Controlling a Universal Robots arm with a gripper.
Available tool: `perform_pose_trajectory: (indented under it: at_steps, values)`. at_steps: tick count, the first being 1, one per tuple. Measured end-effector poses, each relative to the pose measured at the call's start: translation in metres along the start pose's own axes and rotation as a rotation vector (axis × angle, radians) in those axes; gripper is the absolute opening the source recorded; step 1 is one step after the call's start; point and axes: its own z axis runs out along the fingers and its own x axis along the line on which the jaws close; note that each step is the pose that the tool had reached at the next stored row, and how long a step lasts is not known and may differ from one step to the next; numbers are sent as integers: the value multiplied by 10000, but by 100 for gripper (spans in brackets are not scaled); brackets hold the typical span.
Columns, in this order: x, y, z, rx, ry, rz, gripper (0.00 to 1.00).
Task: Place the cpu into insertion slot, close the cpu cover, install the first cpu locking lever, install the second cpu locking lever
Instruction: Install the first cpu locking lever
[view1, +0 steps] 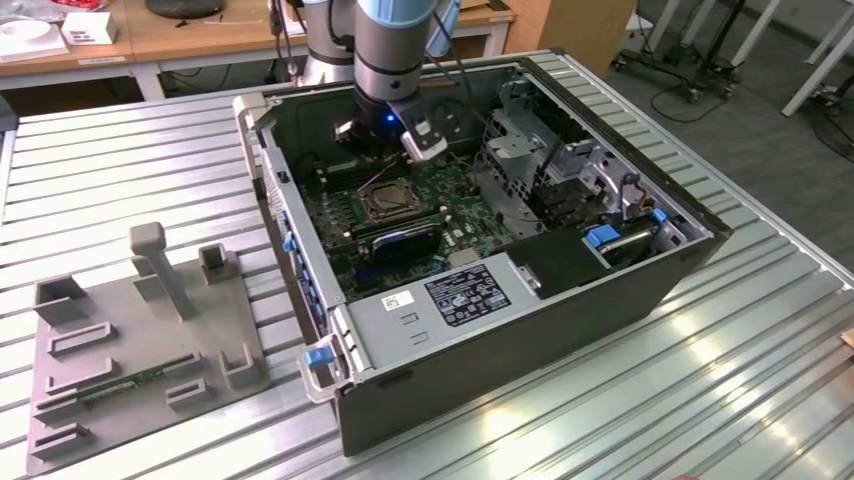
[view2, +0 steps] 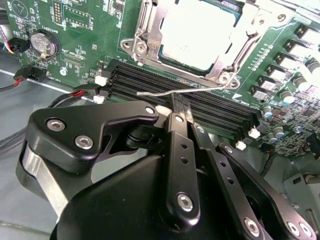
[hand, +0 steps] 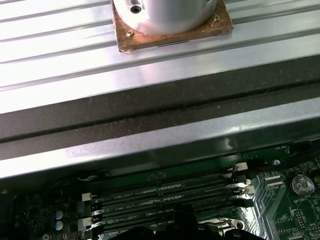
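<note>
Fingers (view2: 176, 150) pressed together, the gripper (view2: 181, 111) tips at a thin locking lever (view2: 155, 93); whether they grip it is unclear. Beyond, the cpu (view2: 197, 30) lies in the insertion slot (view1: 387, 200) under the shut cpu cover (view2: 151, 25). In the exterior view the gripper stands at the slot's twelve o'clock. Lever installing seems in hand, likely calling for a push down under its catch.

We note grey arm (view1: 388, 55), blue joint caps (view1: 400, 12); black gripper (view2: 178, 112); linkage fingers (view2: 182, 150) dotted with silver screws (view2: 184, 201).
</note>
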Motion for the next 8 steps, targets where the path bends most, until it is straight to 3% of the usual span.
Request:
perform_pose_trajectory:
  at_steps: [8]
  values:
    - [-24,-4,29,2,1,0,10]
